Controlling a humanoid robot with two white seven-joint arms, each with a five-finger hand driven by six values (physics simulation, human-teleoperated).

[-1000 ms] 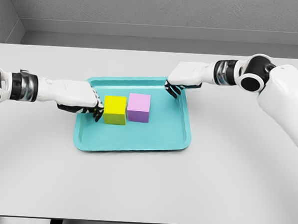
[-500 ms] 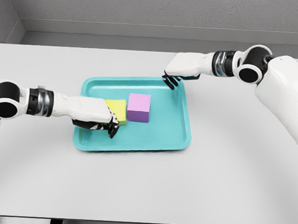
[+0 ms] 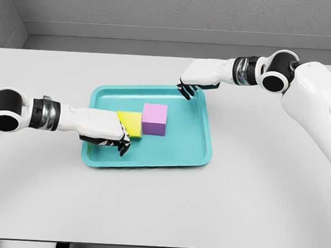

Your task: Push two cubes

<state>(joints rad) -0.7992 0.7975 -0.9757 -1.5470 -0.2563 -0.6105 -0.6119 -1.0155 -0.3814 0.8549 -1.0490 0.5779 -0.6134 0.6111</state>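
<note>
A yellow cube [image 3: 132, 122] and a purple cube [image 3: 154, 118] sit side by side, touching, in a teal tray [image 3: 192, 142]. My left hand [image 3: 110, 135] lies over the tray's left part, fingers curled downward, covering the yellow cube's left and front side and holding nothing. My right hand [image 3: 188, 89] hovers at the tray's far rim, behind and to the right of the purple cube, fingers curled down, apart from both cubes.
The tray rests in the middle of a white table [image 3: 161, 201]. A grey wall runs along the table's far edge. The right forearm [image 3: 240, 72] reaches in above the table's far right part.
My left hand moved toward me and right, now covering part of the yellow cube. The tray stayed where it was. My right hand drew back to the tray's far rim.
</note>
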